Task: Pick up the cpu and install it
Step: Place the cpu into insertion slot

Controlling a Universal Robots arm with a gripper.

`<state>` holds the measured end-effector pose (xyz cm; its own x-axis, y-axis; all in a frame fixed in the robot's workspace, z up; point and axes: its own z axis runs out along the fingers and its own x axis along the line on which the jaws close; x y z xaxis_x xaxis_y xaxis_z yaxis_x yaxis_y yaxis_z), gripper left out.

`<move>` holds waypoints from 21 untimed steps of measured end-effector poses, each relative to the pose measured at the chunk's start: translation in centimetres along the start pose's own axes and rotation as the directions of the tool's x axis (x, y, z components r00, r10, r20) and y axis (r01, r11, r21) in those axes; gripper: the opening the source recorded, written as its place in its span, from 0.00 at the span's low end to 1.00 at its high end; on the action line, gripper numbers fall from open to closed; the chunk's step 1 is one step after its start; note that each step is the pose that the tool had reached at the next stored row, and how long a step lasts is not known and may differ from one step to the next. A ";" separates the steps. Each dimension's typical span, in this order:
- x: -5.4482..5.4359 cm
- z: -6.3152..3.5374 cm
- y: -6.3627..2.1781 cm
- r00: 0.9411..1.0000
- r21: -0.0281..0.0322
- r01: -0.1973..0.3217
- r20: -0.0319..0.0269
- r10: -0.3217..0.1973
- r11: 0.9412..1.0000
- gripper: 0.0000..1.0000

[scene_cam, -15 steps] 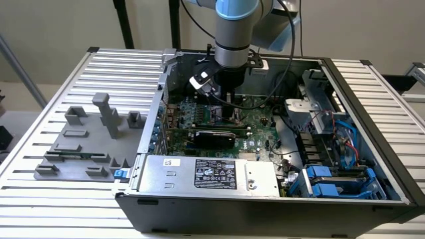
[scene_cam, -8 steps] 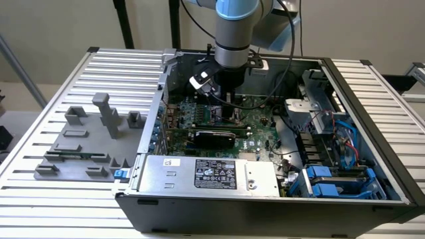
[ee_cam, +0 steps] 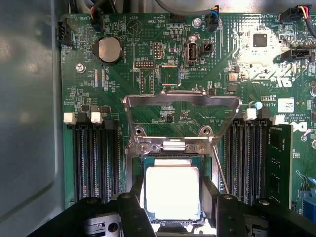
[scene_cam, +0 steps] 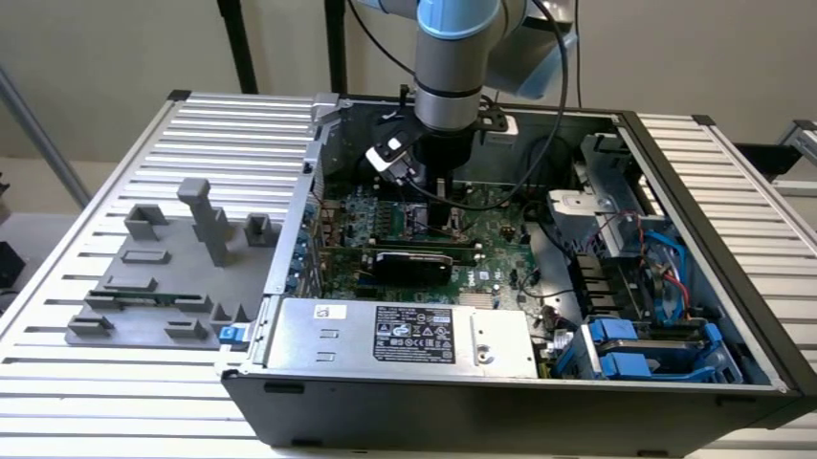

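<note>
The hand [ee_cam: 174,196] grasps the cpu [ee_cam: 171,183], its two black fingers [ee_cam: 134,207] pressed against opposite edges of the thin square chip with its pale, smooth metal top. The chip lies between the fingers, over the dark square socket [ee_cam: 170,159]. Just beyond the hand stands the raised, shiny steel frame [ee_cam: 222,101]. Long black ribbed memory slots [ee_cam: 94,158] flank the hand on the green circuit board [ee_cam: 237,59].
</note>
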<state>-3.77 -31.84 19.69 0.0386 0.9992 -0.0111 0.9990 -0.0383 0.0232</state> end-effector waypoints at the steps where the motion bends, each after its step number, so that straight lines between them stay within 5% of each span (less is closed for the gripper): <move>1: 0.0 0.01 0.00 1.000 0.000 0.000 0.000 0.000 1.000 0.55; 21: 0.0 0.04 -0.13 1.000 0.000 0.000 0.000 0.000 1.000 0.55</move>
<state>-3.90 -31.84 19.65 0.0389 0.9992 -0.0111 0.9990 -0.0387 0.0231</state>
